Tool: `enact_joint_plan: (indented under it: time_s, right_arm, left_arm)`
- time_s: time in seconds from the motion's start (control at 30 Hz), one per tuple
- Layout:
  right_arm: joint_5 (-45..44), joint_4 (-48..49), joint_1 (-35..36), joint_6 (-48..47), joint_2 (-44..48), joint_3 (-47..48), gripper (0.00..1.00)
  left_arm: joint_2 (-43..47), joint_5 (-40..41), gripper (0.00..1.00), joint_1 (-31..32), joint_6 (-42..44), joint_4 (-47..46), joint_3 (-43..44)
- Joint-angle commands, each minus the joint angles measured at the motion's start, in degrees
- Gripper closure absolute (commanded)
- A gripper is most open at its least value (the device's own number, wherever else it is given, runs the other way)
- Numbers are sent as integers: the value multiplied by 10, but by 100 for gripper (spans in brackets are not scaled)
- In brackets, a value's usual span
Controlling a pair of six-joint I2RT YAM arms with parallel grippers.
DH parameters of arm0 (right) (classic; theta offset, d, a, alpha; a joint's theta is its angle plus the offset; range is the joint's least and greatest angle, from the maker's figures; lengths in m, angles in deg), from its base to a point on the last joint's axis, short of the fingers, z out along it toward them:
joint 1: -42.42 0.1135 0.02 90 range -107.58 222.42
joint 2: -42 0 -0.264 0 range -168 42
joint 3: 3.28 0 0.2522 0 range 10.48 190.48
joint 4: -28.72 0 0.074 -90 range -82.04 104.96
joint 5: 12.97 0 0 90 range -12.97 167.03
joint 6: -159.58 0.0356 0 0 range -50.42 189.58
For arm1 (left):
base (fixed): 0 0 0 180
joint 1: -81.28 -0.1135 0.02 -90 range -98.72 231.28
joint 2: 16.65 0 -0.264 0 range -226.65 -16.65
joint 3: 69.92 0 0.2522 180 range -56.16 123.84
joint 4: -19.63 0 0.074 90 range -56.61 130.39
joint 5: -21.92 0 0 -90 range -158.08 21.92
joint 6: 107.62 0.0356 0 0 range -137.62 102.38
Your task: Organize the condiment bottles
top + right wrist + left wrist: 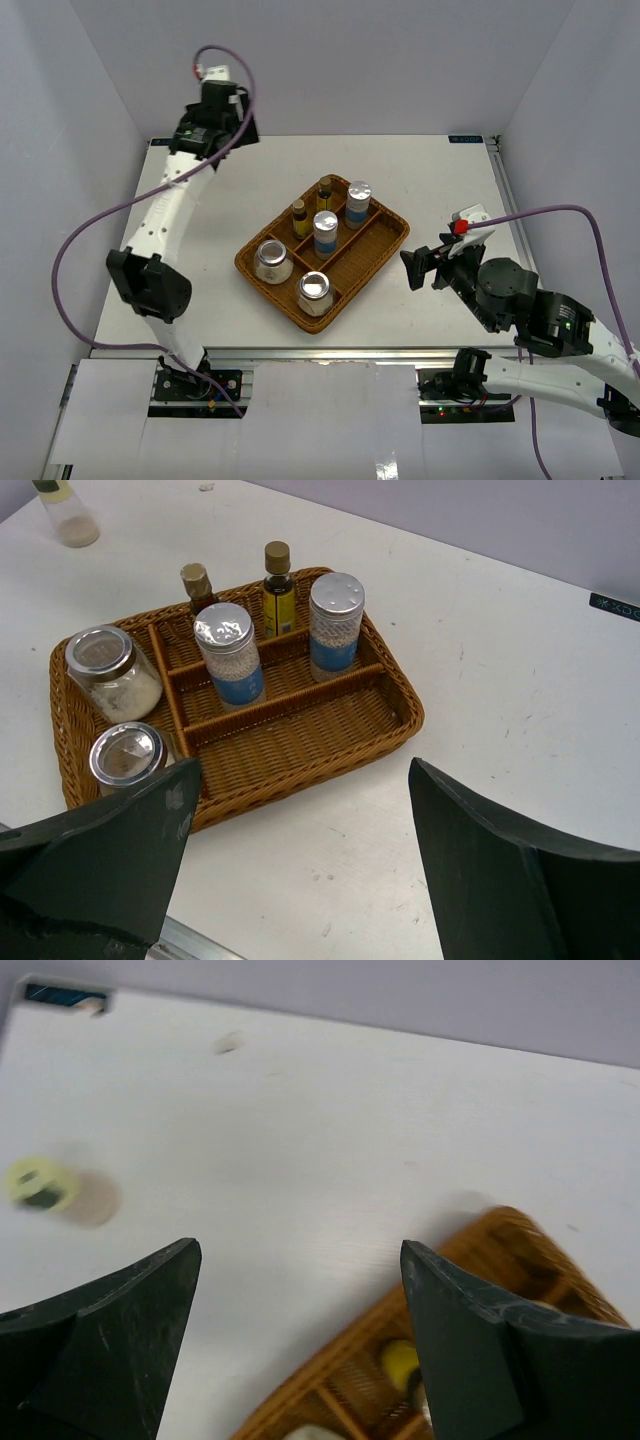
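Looking down from above, a brown woven tray (362,258) sits at the centre of a white table (450,180), and most of the condiment bottles already stand inside it. Two squat glass jars (272,259) fill the compartment at the tray's 7 o'clock end. Two blue-labelled cylinders (325,233) stand in the middle, and two slim amber bottles (299,215) stand toward 11 o'clock. The long compartment toward 4 o'clock holds nothing. One small yellow-capped bottle (65,510) stands on the bare table, well apart from the tray at about 11 o'clock in the right wrist view (the left wrist view shows it only as a blur). The left gripper (298,1250) hangs above the table beyond the tray's 10 o'clock side, jaws spread wide and empty. The right gripper (305,770) waits off the tray's 3 o'clock edge, jaws likewise wide apart, holding nothing. By appearances the job is nearly finished, with that stray bottle left to bring in.
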Motion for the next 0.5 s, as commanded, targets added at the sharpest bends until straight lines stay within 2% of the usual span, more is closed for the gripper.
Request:
enact_joint_plan:
  time_s: [0.0,0.07,0.17,0.3,0.47]
  right_arm:
    - [6,1,0,14,19,15,10]
    - [15,1,0,16,24,14,10]
    - [17,0,0,17,30,9,10]
    - [11,-8,-1,17,42,11,10]
    - [6,-6,0,10,59,11,10]
  left_arm:
    - [75,-40,6,-155,-50,-10,-119]
    - [88,-103,6,-220,-66,-30,-161]
    - [76,-136,5,-284,-62,-48,-176]
    - [38,-125,2,-291,-31,-55,-161]
    - [-37,-151,2,-305,-23,-51,-107]
